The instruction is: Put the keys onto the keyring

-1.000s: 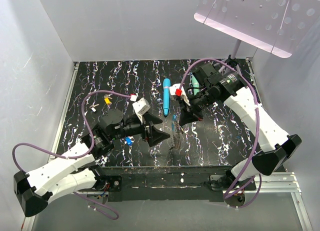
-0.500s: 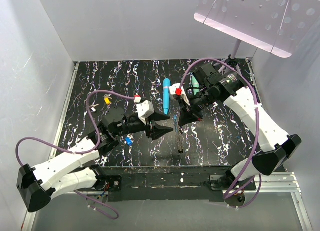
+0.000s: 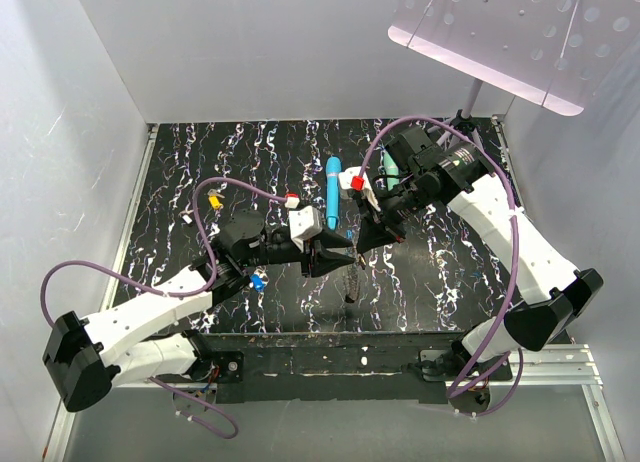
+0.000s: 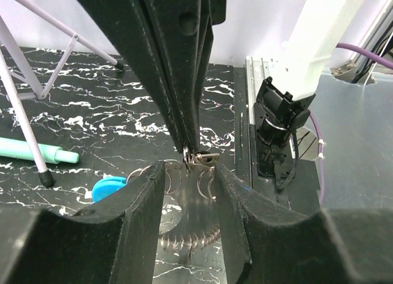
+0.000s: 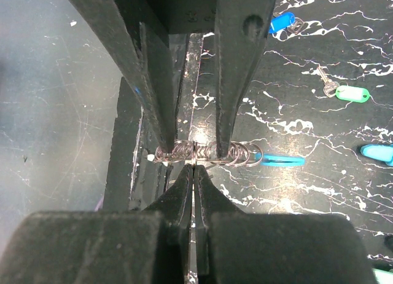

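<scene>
My right gripper [image 3: 364, 244] is shut on the keyring [image 3: 351, 279], a loop of wire rings with a bright blue band, which hangs from its tips above the table. In the right wrist view the closed tips [image 5: 195, 167] pinch the ring chain [image 5: 209, 153], and the blue band [image 5: 279, 159] sticks out to the right. My left gripper [image 3: 338, 259] is open, its two fingers straddling the hanging rings [image 4: 184, 235] without closing on them. A blue key [image 3: 257, 280], a yellow key [image 3: 214, 199] and a pale key [image 3: 188, 218] lie on the table to the left. A green key [image 5: 351, 93] shows in the right wrist view.
A long blue wand [image 3: 332, 192] and a teal wand [image 3: 390, 170] lie at the back middle of the black marbled table [image 3: 240, 152]. A tripod leg [image 4: 24, 130] stands near the teal wand [image 4: 37, 152]. White walls enclose the table.
My left arm has swung right and forward, bringing its open fingers from beside the keyring to either side of it. The right arm has held still with the ring.
</scene>
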Robot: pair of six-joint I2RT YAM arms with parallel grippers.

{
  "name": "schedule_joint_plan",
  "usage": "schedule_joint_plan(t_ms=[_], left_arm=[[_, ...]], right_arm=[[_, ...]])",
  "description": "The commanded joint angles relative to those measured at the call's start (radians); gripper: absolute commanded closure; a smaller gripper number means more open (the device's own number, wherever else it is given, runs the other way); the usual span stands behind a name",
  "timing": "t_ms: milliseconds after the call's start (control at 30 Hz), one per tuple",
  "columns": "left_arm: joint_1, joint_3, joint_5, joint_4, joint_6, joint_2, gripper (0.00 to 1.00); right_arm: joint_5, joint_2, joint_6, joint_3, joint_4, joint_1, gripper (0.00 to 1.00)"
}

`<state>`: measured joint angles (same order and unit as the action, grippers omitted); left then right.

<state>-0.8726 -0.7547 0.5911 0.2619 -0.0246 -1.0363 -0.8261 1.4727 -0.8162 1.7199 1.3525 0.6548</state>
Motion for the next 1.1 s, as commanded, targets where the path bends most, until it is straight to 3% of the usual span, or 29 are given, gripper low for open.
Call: schedule_joint_plan(t_ms=[0, 1067], left_arm=[[0.001, -0.046, -0.005, -0.009, 0.015, -0.001, 0.64], [0.001, -0.081, -0.059, -0.061, 0.002, -0.002, 0.76]], right_arm=[[-0.051, -0.023, 0.006, 0.017, 0.074, -0.003, 0.99], [-0.045, -0.017, 0.018, 0.015, 0.062, -0.003, 0.99]])
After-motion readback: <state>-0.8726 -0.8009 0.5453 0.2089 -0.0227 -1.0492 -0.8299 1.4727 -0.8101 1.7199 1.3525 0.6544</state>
